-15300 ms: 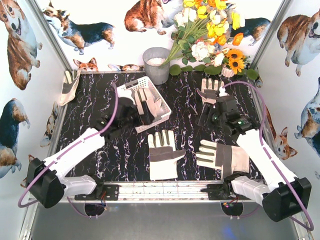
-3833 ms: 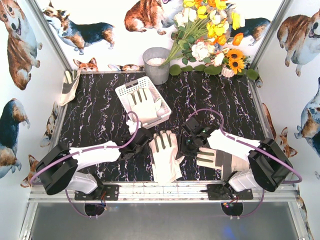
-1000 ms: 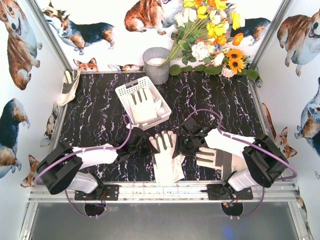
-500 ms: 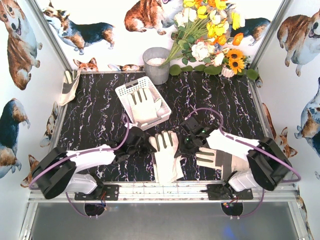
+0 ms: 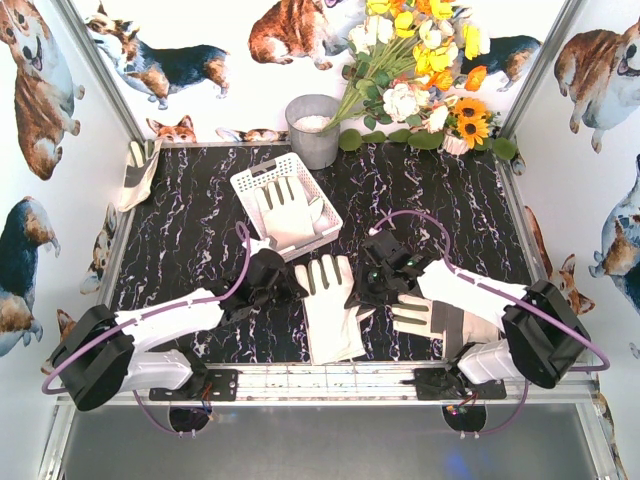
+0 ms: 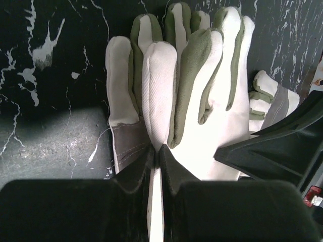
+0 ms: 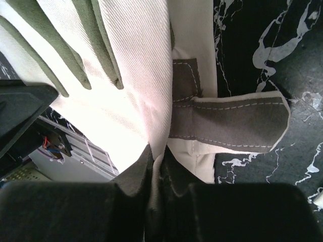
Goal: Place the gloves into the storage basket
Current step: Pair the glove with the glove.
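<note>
Clamped by left gripper [image 5: 296, 289] and right gripper [image 5: 359, 294]: centre glove [image 5: 330, 312].
Runs near-to-far, tips far; three gloves [image 5: 440, 318] on table [image 5: 180, 240], one in sole storage basket [image 5: 265, 167].

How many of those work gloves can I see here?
5. One glove lies in the basket, perhaps covering others; the middle glove is pinched by the left gripper and right gripper; a third glove under it; a fourth glove beside them; a fifth glove at the left wall.

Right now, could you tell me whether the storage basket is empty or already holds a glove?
Not empty: in the top view, at least one glove lies inside the storage basket.
</note>
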